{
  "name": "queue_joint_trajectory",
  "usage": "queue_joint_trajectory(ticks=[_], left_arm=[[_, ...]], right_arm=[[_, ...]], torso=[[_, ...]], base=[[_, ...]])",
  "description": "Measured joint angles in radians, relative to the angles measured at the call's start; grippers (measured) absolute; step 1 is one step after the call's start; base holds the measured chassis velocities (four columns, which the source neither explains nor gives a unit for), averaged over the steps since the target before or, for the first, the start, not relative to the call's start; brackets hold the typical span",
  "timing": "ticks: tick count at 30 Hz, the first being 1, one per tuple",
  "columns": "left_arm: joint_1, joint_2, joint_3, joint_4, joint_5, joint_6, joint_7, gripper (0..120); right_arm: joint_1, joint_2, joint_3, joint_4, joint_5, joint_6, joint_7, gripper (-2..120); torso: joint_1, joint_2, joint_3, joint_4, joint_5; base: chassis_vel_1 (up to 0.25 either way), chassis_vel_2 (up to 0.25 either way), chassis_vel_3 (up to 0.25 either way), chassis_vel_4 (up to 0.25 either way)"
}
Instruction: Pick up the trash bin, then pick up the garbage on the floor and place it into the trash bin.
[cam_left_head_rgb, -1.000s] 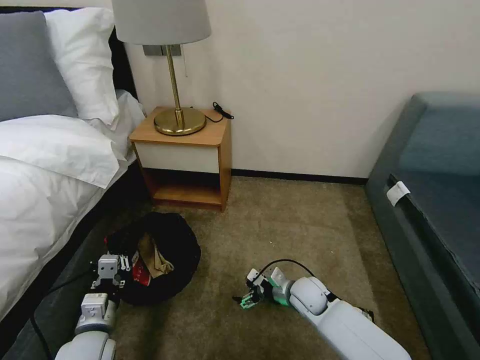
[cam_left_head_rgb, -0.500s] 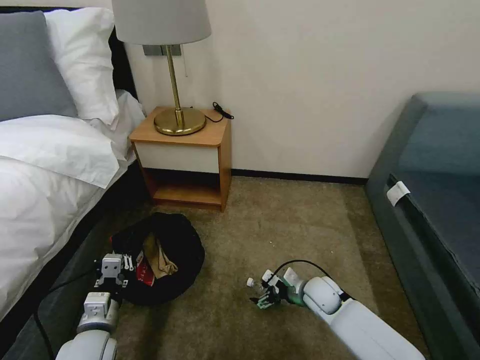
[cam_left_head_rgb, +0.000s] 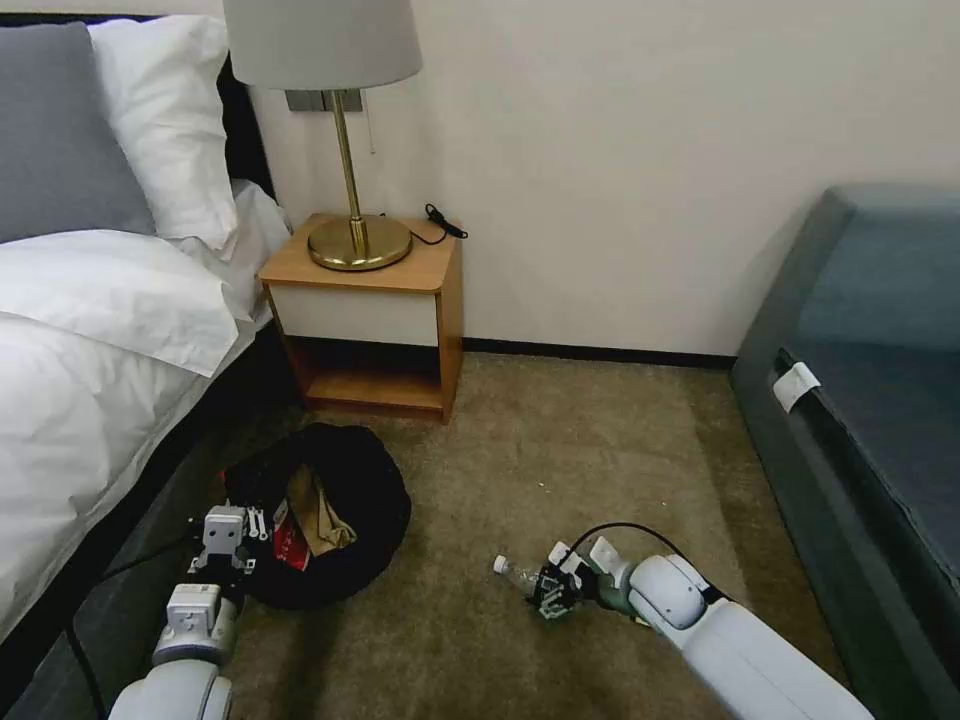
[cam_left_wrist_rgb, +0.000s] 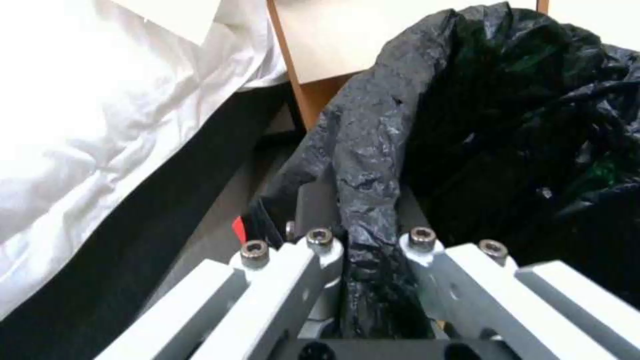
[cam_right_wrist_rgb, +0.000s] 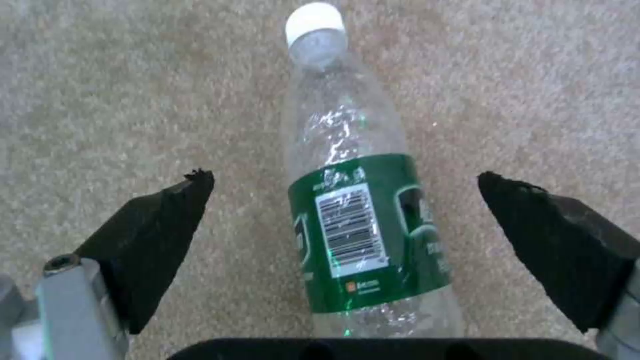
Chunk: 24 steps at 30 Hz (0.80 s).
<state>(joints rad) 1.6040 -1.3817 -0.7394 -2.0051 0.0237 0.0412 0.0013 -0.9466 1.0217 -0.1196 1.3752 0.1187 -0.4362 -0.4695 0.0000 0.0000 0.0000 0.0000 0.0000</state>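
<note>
The trash bin (cam_left_head_rgb: 345, 470), round with a glossy black bag liner (cam_left_wrist_rgb: 373, 150), stands on the carpet by the bed. A red snack packet (cam_left_head_rgb: 290, 550) and tan-brown paper (cam_left_head_rgb: 322, 515) lie inside it. My left gripper (cam_left_head_rgb: 245, 525) is shut on the bin's near rim, and the liner is pinched in the left gripper (cam_left_wrist_rgb: 370, 247). A clear green-labelled bottle (cam_left_head_rgb: 512, 572) lies on the carpet with its white cap pointing away from my right arm. My right gripper (cam_left_head_rgb: 548, 598) is low over it and open. Its black fingers (cam_right_wrist_rgb: 160, 235) stand apart on either side of the bottle (cam_right_wrist_rgb: 360, 215), not touching it.
A wooden nightstand (cam_left_head_rgb: 370, 320) with a brass lamp (cam_left_head_rgb: 355, 240) stands against the wall behind the bin. The bed (cam_left_head_rgb: 90, 380) runs along the left and a dark teal sofa (cam_left_head_rgb: 870, 400) along the right. Open carpet (cam_left_head_rgb: 580, 450) lies between them.
My right gripper has drawn back to the right along the carpet, uncovering the bottle's cap end. The bin and my left gripper have shifted slightly to the right.
</note>
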Motion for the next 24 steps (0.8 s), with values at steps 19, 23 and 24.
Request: queue_joint_trajectory(ticks=[19, 23, 24], left_arm=[[0.01, -0.012, 0.0, 0.011, 0.0, -0.018, 0.002, 4], [0.005, -0.012, 0.0, 0.015, 0.0, -0.018, 0.002, 4], [0.003, -0.012, 0.001, 0.015, 0.0, -0.018, 0.002, 4]], right_arm=[[0.018, 0.05, -0.021, -0.082, -0.038, 0.019, -0.023, 100], [0.024, 0.053, -0.02, -0.102, -0.043, 0.026, -0.03, 96], [0.025, 0.055, -0.018, -0.107, -0.045, 0.03, -0.035, 89]], torso=[[0.0, 0.0, 0.0, 0.0, 0.0], [0.0, 0.0, 0.0, 0.0, -0.0001], [0.0, 0.0, 0.0, 0.0, -0.0001]], base=[[0.0, 0.0, 0.0, 0.0], [0.0, 0.0, 0.0, 0.0], [0.0, 0.0, 0.0, 0.0]])
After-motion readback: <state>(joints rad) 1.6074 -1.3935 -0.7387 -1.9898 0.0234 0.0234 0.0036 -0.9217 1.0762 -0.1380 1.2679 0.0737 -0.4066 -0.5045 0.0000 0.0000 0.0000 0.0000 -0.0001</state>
